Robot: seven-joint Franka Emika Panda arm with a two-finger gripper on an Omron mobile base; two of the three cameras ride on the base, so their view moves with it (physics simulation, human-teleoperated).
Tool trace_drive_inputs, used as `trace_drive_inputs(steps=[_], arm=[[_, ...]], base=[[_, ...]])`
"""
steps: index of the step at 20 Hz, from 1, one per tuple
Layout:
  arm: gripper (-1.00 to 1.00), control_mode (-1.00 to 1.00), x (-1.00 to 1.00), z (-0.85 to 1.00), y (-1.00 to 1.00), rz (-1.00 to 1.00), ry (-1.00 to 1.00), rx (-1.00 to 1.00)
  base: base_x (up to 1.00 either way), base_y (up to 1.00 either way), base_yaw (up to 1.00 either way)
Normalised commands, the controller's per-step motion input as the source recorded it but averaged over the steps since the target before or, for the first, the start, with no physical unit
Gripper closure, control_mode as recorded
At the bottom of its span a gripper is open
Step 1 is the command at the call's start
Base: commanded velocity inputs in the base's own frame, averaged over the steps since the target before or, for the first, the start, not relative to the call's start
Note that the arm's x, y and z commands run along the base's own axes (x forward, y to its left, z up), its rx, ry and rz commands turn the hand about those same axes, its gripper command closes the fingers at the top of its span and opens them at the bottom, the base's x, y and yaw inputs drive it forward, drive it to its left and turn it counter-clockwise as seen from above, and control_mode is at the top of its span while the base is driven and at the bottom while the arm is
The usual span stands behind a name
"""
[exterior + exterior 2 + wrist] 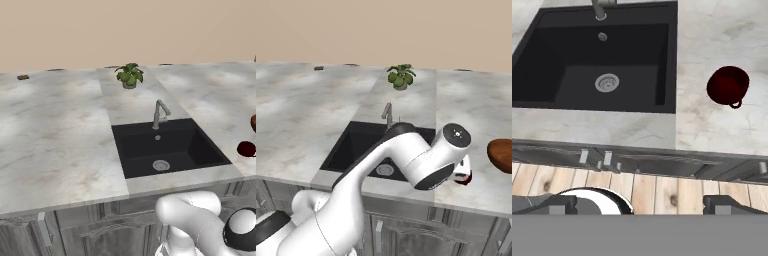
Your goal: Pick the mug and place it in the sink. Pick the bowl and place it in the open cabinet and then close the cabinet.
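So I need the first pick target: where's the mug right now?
The mug sits on the marble counter just right of the sink in the hand view, handle toward the counter's front edge.

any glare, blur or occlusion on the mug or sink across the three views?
Hand view: mug sharp, evenly lit, soft highlight; sink clear. Left base view: mug cut at the frame edge. Right base view: arm hides most of the mug and part of the sink. No blur.
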Motion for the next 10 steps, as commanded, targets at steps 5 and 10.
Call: trace_drive_inputs(steps=[5, 10], arm=[[-1.00, -1.00, 0.00, -0.24, -0.39, 0.00, 0.00, 0.00], [-1.00, -1.00, 0.00, -0.23, -0.30, 0.00, 0.02, 0.00]], base=[[0.00, 0.00, 0.00], [0.00, 0.00, 0.00]])
